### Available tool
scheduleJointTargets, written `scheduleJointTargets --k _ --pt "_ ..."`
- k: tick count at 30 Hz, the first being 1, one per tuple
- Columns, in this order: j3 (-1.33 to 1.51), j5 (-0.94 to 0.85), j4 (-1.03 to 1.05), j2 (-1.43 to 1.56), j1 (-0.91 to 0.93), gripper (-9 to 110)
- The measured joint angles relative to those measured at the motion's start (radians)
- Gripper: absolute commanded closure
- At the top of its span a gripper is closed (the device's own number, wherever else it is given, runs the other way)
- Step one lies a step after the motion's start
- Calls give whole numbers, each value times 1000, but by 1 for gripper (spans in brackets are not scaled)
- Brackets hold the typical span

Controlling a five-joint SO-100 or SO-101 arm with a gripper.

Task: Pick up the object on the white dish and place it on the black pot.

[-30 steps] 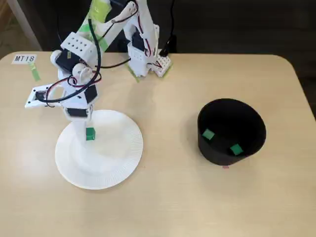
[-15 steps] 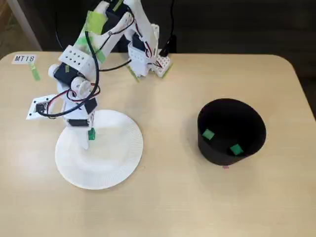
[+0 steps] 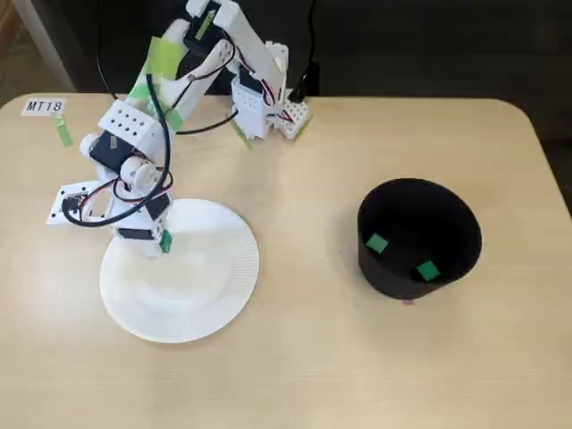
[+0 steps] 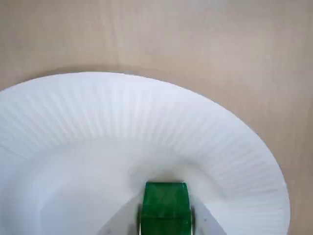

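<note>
Fixed cam's up high, looking down on the whole table [image 3: 295, 357]. Wrist cam's right down close on the dish [image 4: 146, 122]; both catch it.

A bright green cube [image 4: 165, 205] sits against a white plate [image 3: 214, 295] with a finely ribbed rim. The pot [image 3: 451, 259] at right is matte black, holding two green cubes [image 3: 376, 243]. The table [image 3: 357, 375] is pale beige.
</note>
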Motion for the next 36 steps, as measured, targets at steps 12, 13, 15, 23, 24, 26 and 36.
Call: scheduleJointTargets --k 12,13,15,23,24,26,36 --pt "-2 109 -224 357 -109 101" --pt "-2 124 -265 394 -127 101" --pt "-2 161 -356 454 -170 101" --pt "-2 333 -611 624 -328 101" --pt "-2 341 -617 646 -350 101" --pt "0 348 -624 704 -410 101" --pt "196 238 -629 966 -930 101"
